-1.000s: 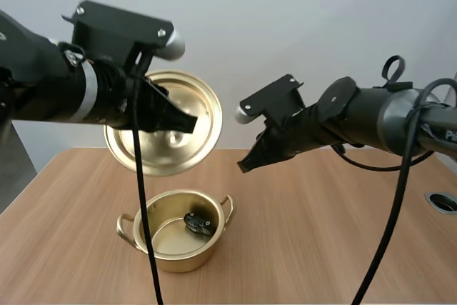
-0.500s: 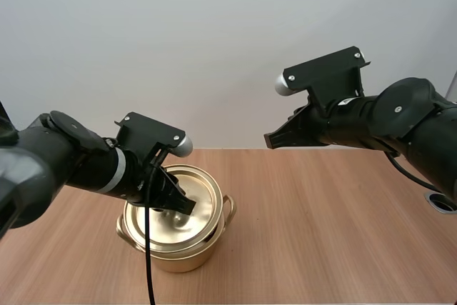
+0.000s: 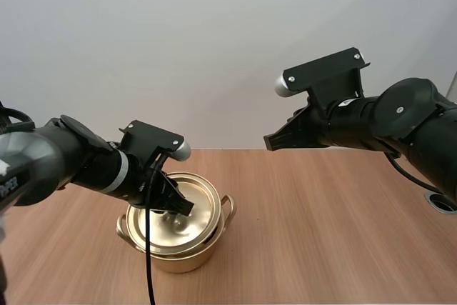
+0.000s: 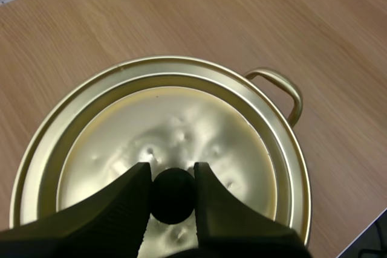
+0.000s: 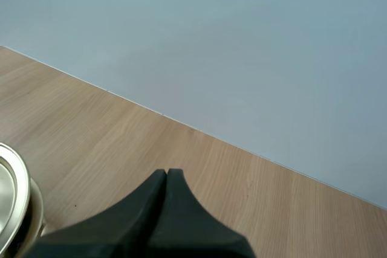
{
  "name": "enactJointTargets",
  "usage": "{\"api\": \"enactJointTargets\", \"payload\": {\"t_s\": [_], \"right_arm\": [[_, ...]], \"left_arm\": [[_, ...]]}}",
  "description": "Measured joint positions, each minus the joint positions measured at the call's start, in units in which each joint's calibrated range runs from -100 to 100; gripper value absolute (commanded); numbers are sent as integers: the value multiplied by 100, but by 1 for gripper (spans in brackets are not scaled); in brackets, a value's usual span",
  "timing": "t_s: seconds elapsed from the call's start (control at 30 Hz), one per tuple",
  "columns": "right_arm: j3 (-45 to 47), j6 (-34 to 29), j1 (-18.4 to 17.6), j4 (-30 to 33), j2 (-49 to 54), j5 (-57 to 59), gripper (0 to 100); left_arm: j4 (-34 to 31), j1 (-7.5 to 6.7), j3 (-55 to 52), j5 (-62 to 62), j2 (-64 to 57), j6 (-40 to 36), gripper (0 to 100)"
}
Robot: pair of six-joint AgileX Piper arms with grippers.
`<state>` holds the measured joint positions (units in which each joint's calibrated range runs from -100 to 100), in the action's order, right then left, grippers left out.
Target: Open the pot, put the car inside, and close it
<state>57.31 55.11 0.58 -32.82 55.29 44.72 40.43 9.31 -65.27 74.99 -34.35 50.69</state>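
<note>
Lid (image 3: 194, 207) — resting on pot (image 3: 183, 259).

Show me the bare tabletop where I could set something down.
Bare wooden table runs right of the round gold metal pot, below the raised right gripper, and behind the pot. Crowded only at the pot, where the left gripper pinches the knob of its gold lid.

Fig. My worksite, a robotics lab: wood-grain bench (image 3: 335, 205) with desk grommet (image 3: 443, 201), plain pale wall (image 3: 214, 48), my left arm (image 3: 64, 166) and right arm (image 3: 389, 116).
</note>
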Motion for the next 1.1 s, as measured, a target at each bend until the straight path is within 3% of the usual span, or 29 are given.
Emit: {"api": "enactJointTargets", "payload": {"t_s": [0.53, 0.67, 0.8, 0.93, 1.0, 1.1], "right_arm": [[0, 0, 0, 0, 0, 22, 0], [0, 0, 0, 0, 0, 22, 0], [0, 0, 0, 0, 0, 22, 0], [0, 0, 0, 0, 0, 22, 0], [0, 0, 0, 0, 0, 22, 0], [0, 0, 0, 0, 0, 22, 0]], "left_arm": [[41, 0, -12, 12, 206, 51, 0], [52, 0, -12, 58, 320, 108, 23], [146, 0, -12, 226, 386, 125, 63], [158, 0, -15, 251, 373, 133, 91], [191, 0, -15, 251, 299, 133, 98], [194, 0, 109, 320, 114, 3, 99]]}}
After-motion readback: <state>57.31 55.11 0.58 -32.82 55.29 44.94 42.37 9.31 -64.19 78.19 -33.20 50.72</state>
